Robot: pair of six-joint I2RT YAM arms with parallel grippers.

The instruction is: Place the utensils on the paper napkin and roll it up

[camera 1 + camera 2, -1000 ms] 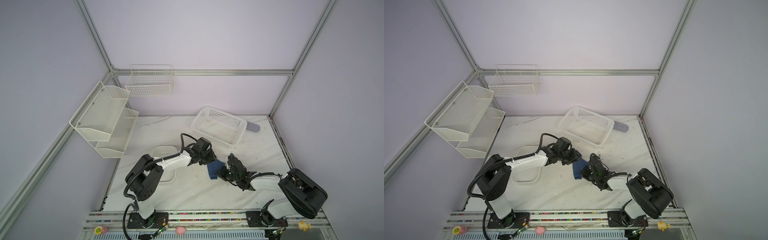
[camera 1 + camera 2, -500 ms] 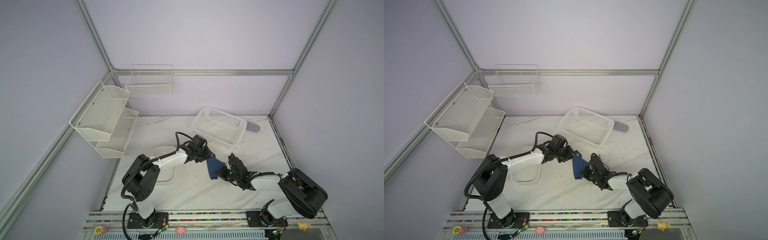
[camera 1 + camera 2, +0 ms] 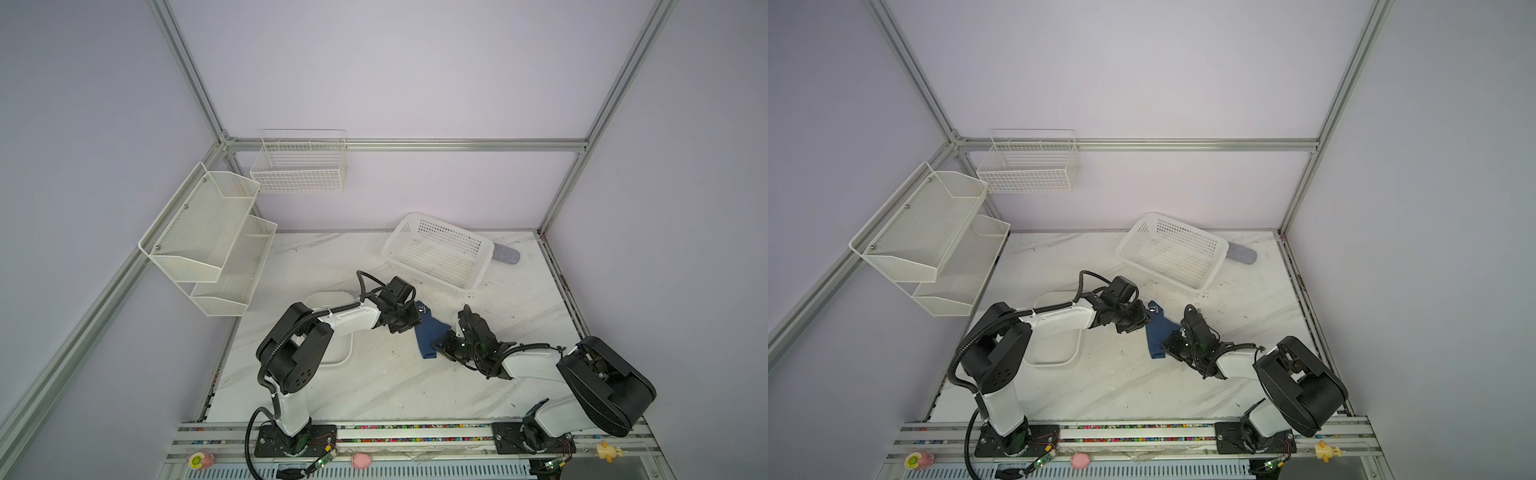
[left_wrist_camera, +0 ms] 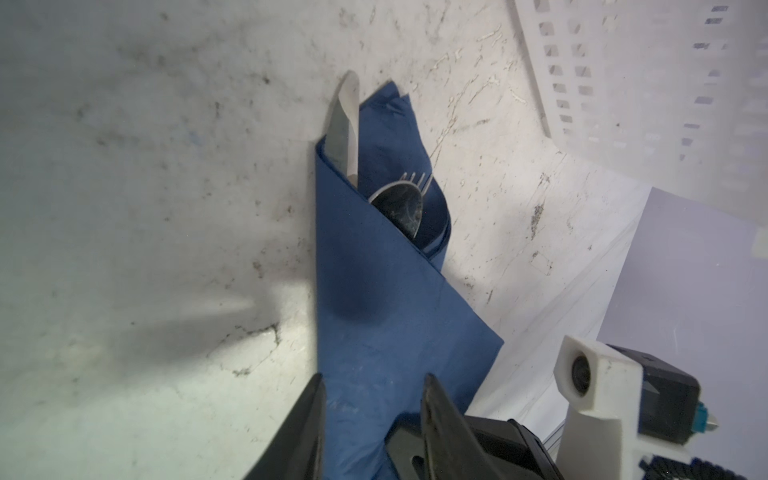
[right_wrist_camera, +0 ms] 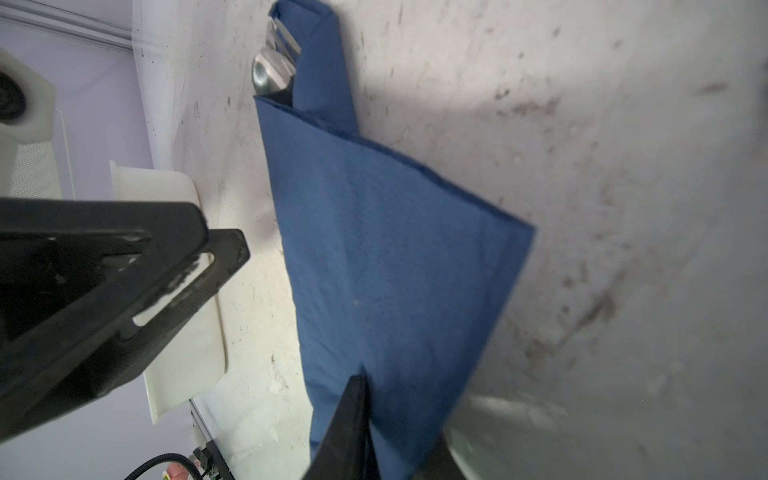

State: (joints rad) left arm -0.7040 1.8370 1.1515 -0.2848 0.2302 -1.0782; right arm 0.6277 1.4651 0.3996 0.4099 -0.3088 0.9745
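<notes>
The navy paper napkin point(image 3: 430, 336) point(image 3: 1158, 332) lies mid-table, folded over the utensils. In the left wrist view the knife blade point(image 4: 345, 124), spoon bowl point(image 4: 399, 203) and fork tines point(image 4: 417, 178) stick out of its far end. The spoon point(image 5: 270, 77) also shows in the right wrist view. My left gripper point(image 3: 413, 326) point(image 4: 374, 378) is at the napkin's left edge, its jaws apart with blue paper point(image 4: 374, 291) showing between them; whether they touch it I cannot tell. My right gripper point(image 3: 440, 345) point(image 5: 403, 395) is shut on the napkin's near flap point(image 5: 395, 249).
A white dish point(image 3: 328, 299) sits under my left arm, just left of the napkin. A white perforated basket point(image 3: 436, 253) stands behind, with a grey-blue case point(image 3: 507, 254) beside it. Mesh shelves point(image 3: 208, 237) and a wire basket point(image 3: 299, 166) hang on the walls.
My left gripper drew back to the left, uncovering the napkin's far end, then came back against its left edge. The right gripper has stayed on the near flap.
</notes>
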